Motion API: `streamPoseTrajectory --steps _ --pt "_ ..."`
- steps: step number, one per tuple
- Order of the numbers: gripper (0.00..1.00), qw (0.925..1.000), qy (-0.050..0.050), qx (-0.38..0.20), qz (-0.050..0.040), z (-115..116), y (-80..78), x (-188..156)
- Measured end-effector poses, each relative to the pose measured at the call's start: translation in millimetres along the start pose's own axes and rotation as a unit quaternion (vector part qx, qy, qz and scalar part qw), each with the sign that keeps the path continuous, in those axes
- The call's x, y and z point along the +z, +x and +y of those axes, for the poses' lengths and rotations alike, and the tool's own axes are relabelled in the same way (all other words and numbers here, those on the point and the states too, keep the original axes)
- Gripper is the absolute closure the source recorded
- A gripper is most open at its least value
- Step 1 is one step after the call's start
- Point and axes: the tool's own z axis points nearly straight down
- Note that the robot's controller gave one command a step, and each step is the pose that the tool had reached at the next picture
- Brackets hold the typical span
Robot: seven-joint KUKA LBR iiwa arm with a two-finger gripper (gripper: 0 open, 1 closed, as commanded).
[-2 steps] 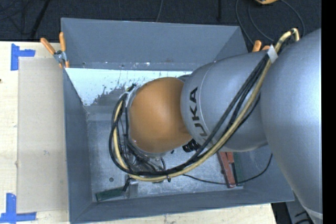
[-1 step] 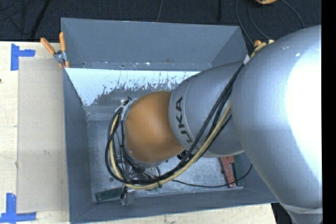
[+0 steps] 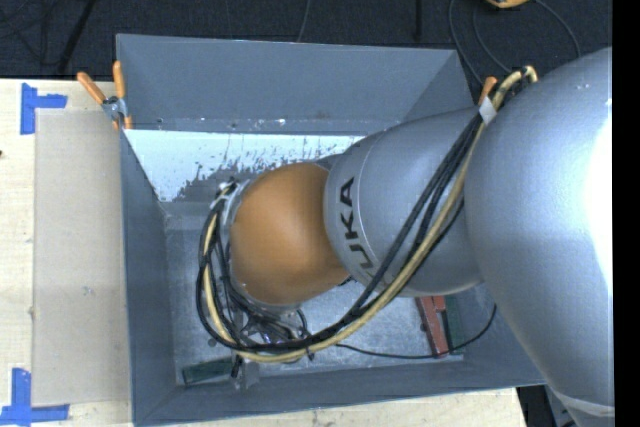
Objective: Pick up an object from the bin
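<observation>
Cannot tell which item is the pick target. Nearest to the end effector (image 3: 265, 323): noted a small dark, flat, oblong piece (image 3: 207, 373) lying on the bin floor at the near-left corner, just beside the cable loops. Noted a reddish-brown narrow bar (image 3: 434, 324) on the floor toward the near right, with a dark blocky item (image 3: 462, 319) just beside it on its right, both partly hidden under the arm. Logged end effector low over the floor of the grey metal bin (image 3: 290, 80), left of centre, tucked beneath the orange wrist cover (image 3: 280, 235). Apart or together: cannot tell, hidden by cover and cables. Observed black and yellow cables (image 3: 207, 265) looping round the cover's left and near sides and running back along the silver arm (image 3: 420, 205), reaching in from the right. Seen pale scuffing on the far sloped wall, just beyond the orange cover.
</observation>
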Motion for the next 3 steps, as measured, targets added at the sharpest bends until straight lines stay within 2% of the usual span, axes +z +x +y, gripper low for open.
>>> streamPoseTrajectory --steps 1,2,3 --pt "0.0 0.9998 0.0 -0.021 -0.0039 -15.1 3.0 49.3" --pt "1.0 0.9974 0.0 -0.071 -0.0008 3.4 -0.5 49.1" --pt "1.0 0.9975 0.0 -0.071 -0.0008 3.3 -0.5 49.1"
